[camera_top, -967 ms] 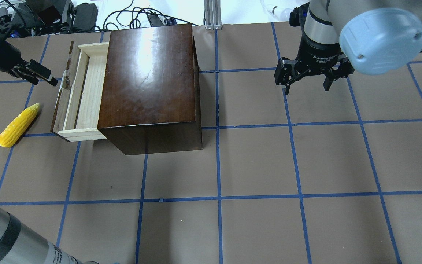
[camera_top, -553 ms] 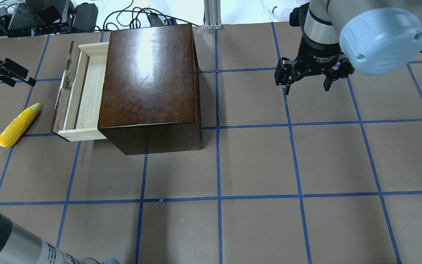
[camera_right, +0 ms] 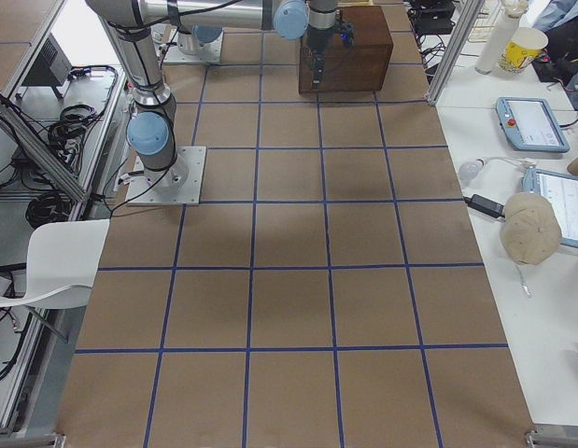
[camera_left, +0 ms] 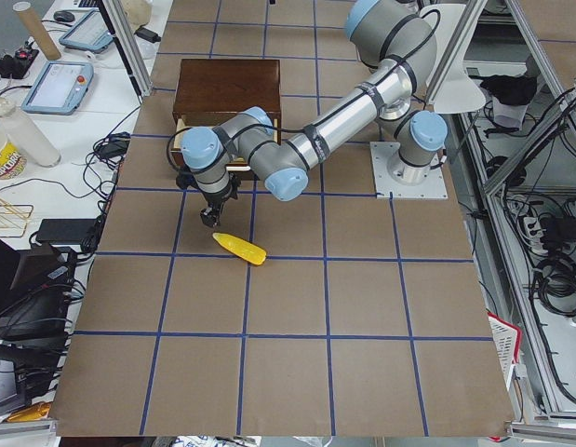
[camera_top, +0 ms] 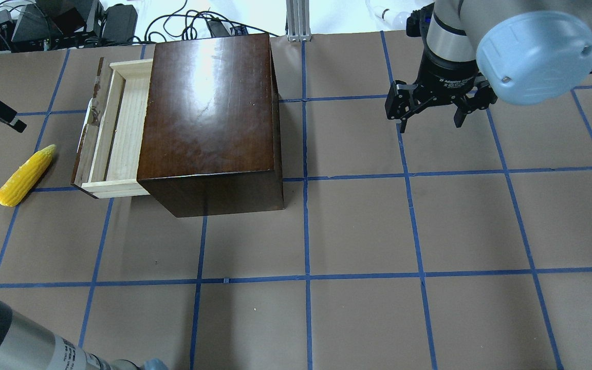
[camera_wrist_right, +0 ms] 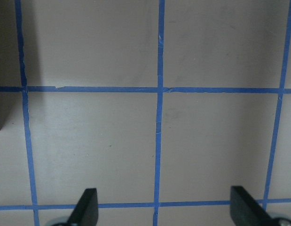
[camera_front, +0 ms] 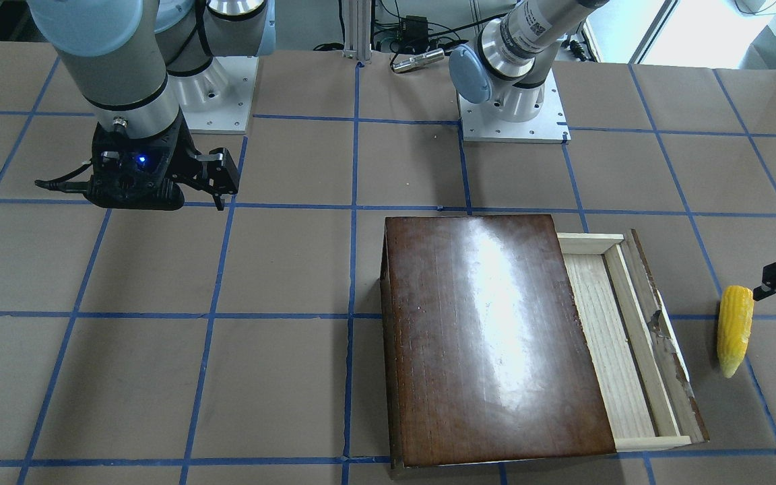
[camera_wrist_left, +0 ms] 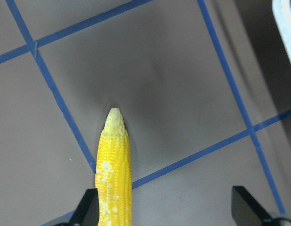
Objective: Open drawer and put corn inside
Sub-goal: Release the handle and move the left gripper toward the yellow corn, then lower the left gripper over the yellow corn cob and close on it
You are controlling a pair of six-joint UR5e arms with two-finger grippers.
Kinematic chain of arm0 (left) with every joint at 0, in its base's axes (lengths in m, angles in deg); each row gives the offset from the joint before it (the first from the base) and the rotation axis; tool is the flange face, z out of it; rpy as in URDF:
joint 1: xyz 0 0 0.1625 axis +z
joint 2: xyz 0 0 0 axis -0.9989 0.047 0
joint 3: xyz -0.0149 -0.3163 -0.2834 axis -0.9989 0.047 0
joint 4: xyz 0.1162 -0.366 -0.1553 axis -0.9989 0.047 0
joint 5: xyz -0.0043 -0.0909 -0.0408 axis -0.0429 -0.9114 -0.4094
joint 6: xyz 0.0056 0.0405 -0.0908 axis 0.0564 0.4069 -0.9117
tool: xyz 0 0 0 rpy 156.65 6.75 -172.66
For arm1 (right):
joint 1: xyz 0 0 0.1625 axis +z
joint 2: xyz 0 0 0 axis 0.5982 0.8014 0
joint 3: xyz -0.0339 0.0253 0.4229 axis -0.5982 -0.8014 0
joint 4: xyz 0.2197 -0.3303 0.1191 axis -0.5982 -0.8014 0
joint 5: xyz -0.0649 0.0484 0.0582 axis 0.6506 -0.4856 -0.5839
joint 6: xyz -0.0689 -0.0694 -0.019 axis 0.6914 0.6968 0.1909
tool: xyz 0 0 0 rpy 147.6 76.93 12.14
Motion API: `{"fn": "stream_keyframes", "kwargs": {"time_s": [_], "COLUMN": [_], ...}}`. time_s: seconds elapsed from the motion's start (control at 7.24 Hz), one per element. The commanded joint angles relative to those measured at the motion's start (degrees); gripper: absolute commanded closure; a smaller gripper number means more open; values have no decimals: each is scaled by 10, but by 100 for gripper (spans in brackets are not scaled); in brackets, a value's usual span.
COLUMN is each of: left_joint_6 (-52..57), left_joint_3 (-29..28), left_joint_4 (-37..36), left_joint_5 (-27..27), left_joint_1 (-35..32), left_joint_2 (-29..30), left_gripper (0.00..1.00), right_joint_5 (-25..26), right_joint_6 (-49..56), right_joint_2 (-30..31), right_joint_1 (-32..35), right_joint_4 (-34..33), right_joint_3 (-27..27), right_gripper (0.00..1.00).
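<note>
Yellow corn (camera_top: 23, 175) lying diagonally, tip toward open drawer (camera_top: 125, 128), left fingers (camera_wrist_left: 89, 208) and right fingers (camera_wrist_right: 87, 207) spread.

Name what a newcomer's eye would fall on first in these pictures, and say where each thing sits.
The glossy dark brown box stands toward the far left of the table, its pale drawer pulled out, nothing showing in it. A bright yellow corn lies just outside the drawer front, the left gripper open near it.

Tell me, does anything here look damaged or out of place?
The dark brown front panel of the pale-wood drawer looks chipped along its top edge. The yellow corn cob lies on the table, outside it.
</note>
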Motion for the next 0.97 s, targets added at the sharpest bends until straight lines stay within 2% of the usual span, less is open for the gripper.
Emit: {"fn": "stream_keyframes", "kwargs": {"time_s": [0.0, 0.14, 0.28, 0.55, 0.83], "left_joint_6": [83, 95, 96, 96, 107], "left_joint_3": [53, 90, 116, 129, 128], "left_joint_4": [-76, -131, -151, -152, -198], "left_joint_5": [4, 6, 5, 16, 34], "left_joint_1": [19, 19, 19, 20, 22], "left_joint_2": [4, 4, 4, 15, 40], "left_gripper": [0, 0, 0, 0, 0], "right_joint_5": [0, 0, 0, 0, 0], "right_joint_6": [0, 0, 0, 0, 0], "right_joint_2": [-1, 0, -1, -1, 0], "right_joint_1": [0, 0, 0, 0, 0], "right_joint_4": [0, 0, 0, 0, 0], "right_joint_3": [0, 0, 0, 0, 0], "right_gripper": [0, 0, 0, 0, 0]}}
